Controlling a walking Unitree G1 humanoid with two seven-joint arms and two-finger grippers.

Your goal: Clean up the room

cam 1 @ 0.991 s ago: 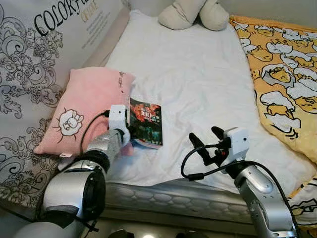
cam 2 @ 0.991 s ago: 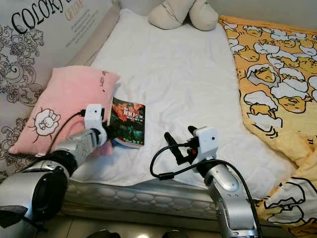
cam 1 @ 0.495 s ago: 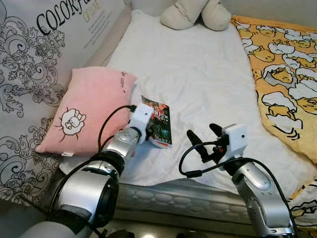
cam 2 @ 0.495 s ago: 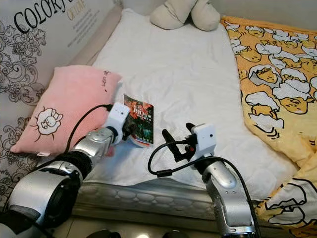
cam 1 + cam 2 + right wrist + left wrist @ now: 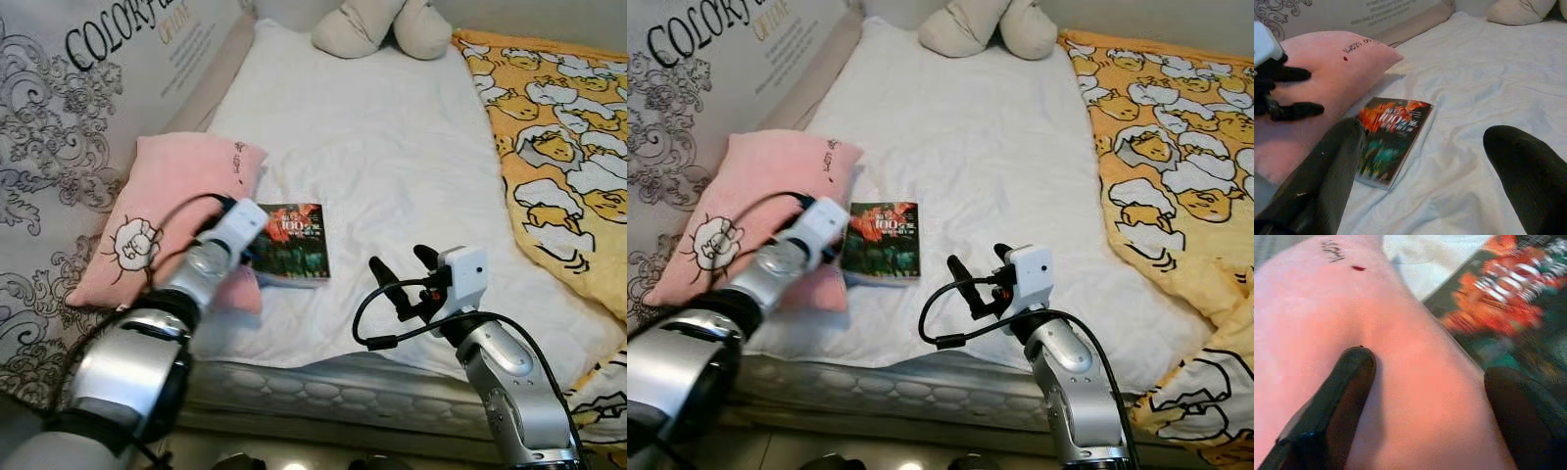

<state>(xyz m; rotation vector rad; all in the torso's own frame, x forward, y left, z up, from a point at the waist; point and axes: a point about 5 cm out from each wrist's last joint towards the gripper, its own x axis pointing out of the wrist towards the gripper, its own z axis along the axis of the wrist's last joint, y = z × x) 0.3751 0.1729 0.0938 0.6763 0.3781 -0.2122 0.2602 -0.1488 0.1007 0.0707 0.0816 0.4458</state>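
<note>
On the white bed (image 5: 392, 147) we find the book (image 5: 292, 256) flat beside the pink pillow (image 5: 167, 211). Our left pincer (image 5: 1290, 93), fingers spread and empty, rests over the pillow's edge; head views hide its tips. Our right pincer (image 5: 404, 279) hovers wide, near the mattress edge.

The book's (image 5: 295, 243) cover title is too blurred to read, and the left arm (image 5: 201, 276) hides part of the pillow (image 5: 157, 206).
</note>
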